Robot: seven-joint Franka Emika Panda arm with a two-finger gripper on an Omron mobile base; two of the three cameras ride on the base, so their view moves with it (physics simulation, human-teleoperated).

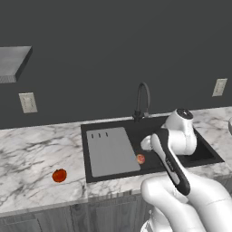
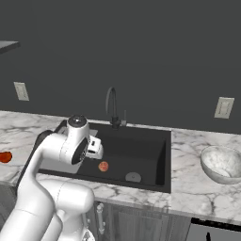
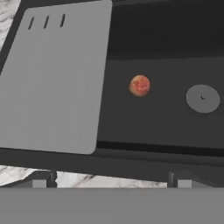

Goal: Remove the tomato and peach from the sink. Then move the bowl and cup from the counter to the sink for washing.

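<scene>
Hand view: round peach (image 3: 140,85) in sink (image 3: 166,39), no long axis.

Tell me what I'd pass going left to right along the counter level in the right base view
Tomato on the counter → the robot's arm → peach in the sink → round drain → bowl on the counter at far right.
</scene>
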